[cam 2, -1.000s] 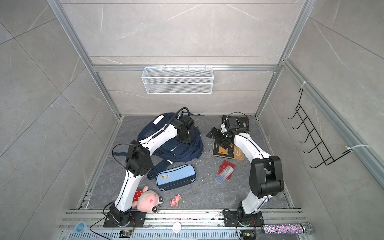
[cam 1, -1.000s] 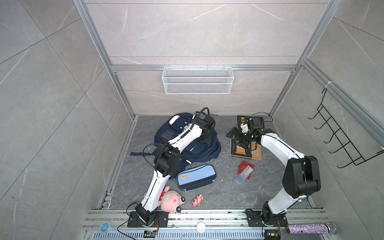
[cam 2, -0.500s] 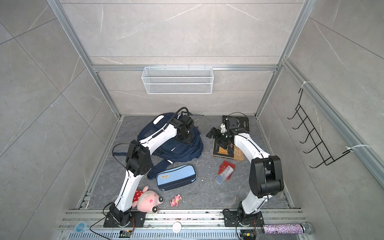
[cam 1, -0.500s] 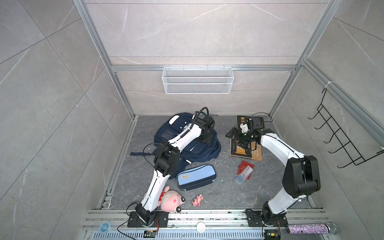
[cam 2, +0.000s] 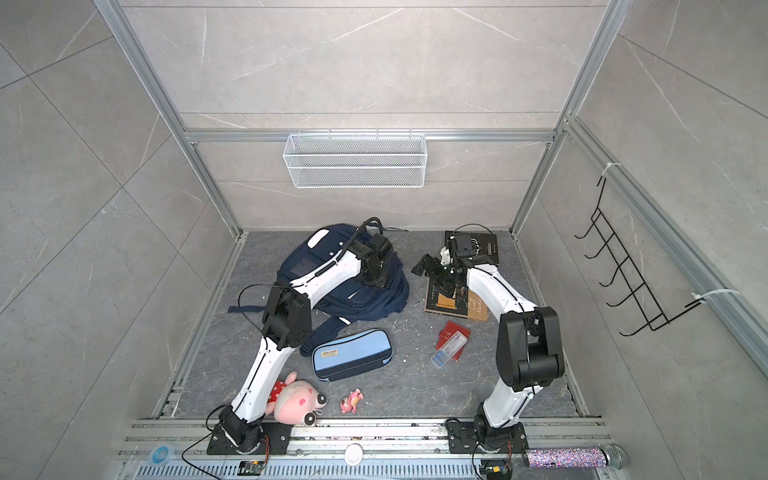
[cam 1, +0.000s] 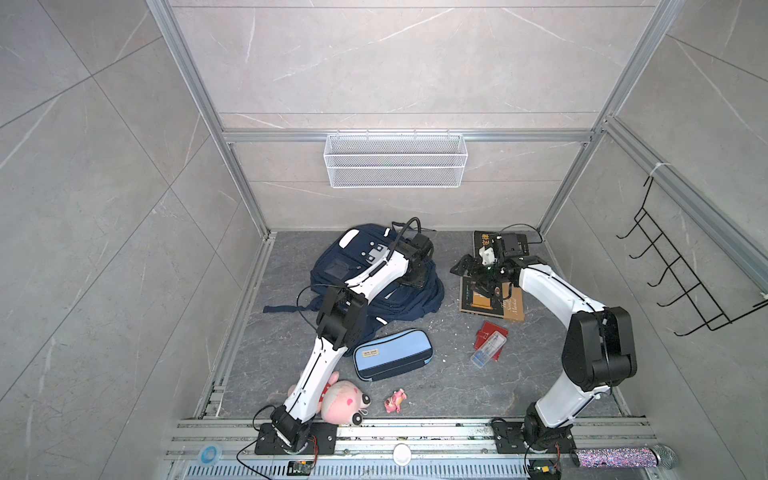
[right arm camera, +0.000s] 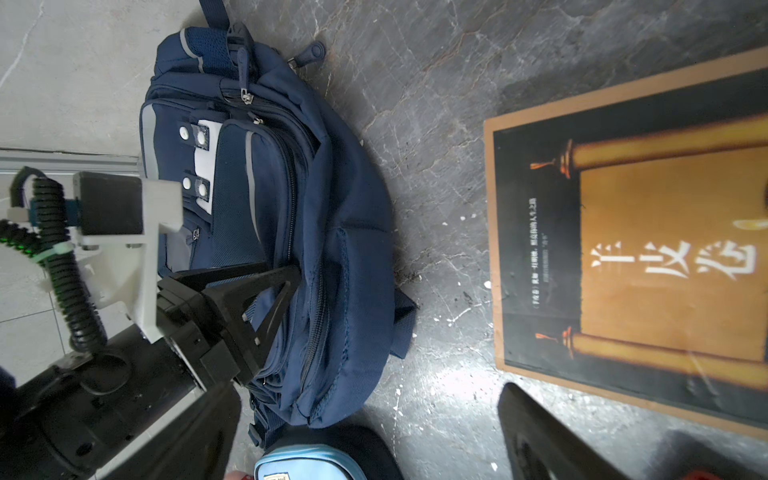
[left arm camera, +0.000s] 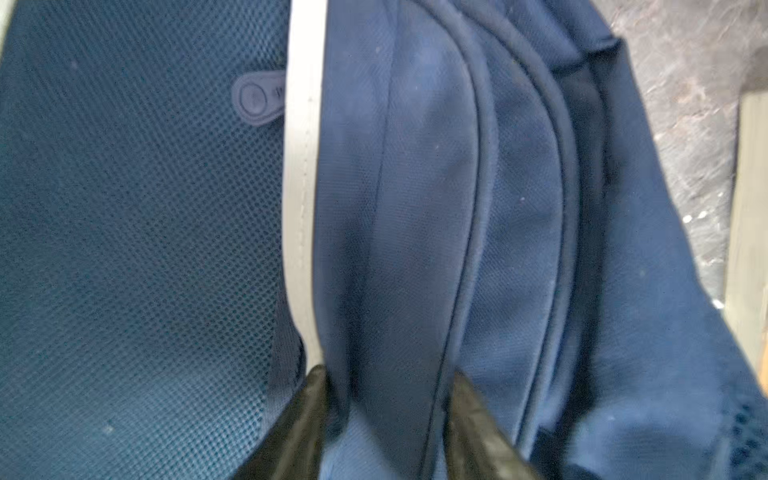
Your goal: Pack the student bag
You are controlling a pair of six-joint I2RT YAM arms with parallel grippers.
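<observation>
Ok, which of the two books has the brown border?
The front book, showing a yellow scroll; the back book behind it has a black cover.

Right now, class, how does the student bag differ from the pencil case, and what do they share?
The student bag is much larger than the pencil case. The bag is navy with white stripes; the case is light blue with navy trim. The left gripper straddles a fold of the bag; no gripper is at the case. Both lie on the floor.

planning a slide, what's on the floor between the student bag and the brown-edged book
Just bare grey floor with a few white specks between student bag and book, per the right wrist view.
</observation>
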